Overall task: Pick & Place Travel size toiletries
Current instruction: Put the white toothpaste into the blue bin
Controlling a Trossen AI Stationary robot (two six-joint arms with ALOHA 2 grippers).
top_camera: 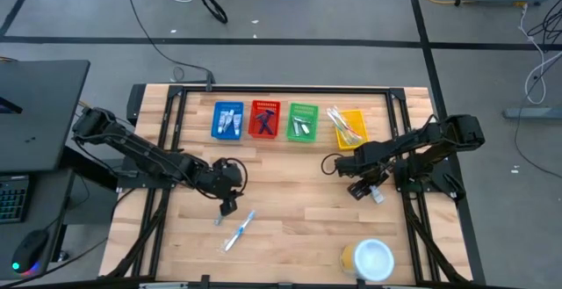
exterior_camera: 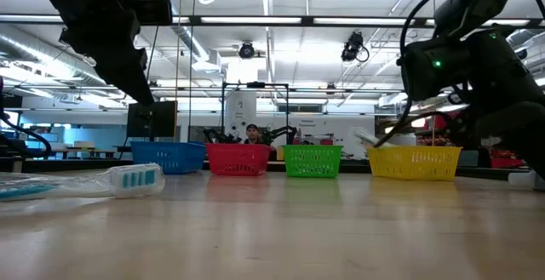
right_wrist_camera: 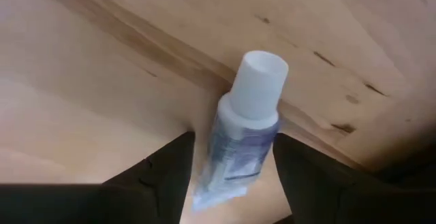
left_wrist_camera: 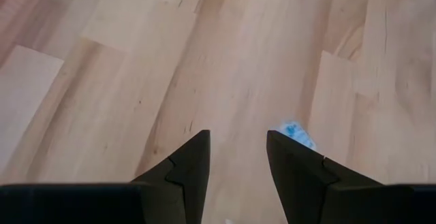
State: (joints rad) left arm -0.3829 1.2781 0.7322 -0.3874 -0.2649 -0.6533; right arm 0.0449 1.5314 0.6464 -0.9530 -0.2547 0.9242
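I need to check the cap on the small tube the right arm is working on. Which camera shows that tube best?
The right wrist view: the tube fills the frame between the right pincer fingers, white cap clear. The high view shows only a pale speck at that pincer. The low and left wrist views do not show it.
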